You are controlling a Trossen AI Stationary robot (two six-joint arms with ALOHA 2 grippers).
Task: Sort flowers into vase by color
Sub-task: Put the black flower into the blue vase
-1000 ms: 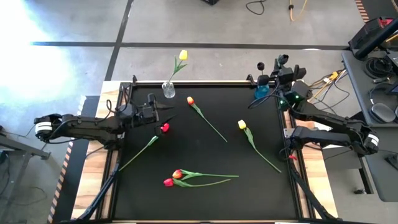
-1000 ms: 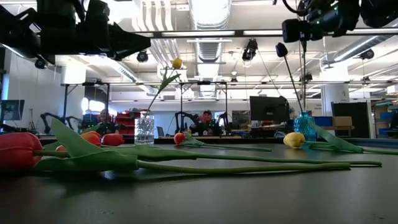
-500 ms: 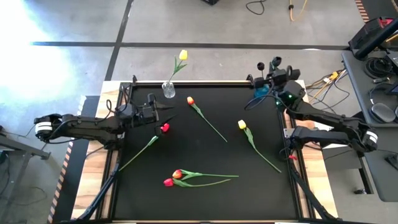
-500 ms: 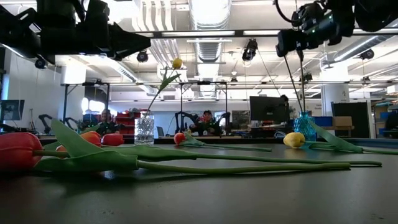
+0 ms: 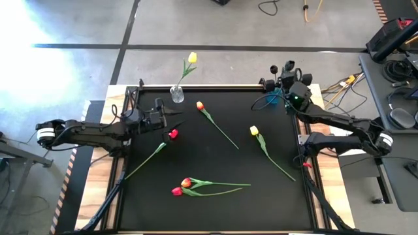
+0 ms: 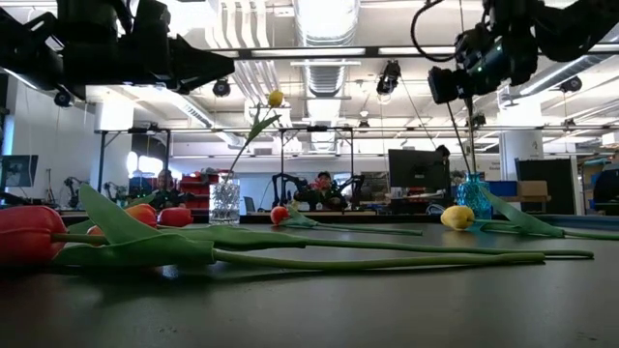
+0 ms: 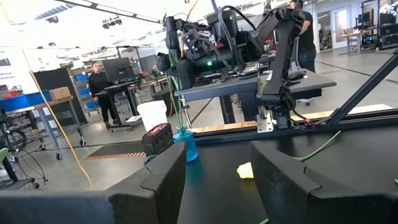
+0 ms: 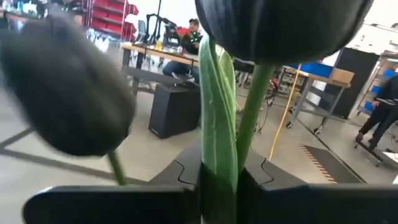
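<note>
The left gripper, fingers apart, waits near the worktop's left edge above a red tulip, while at the back right corner the right gripper, clamped on a dark purple-black tulip's green stem, should lower it plumb into the blue glass vase before releasing.

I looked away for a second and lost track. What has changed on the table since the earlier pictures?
The right gripper, shut on a dark tulip, has drifted a little toward the table's left over the blue vase, stem still clamped. The left gripper stays put near the red tulip. The clear vase with its yellow tulip and the flowers lying on the mat have not moved.
</note>
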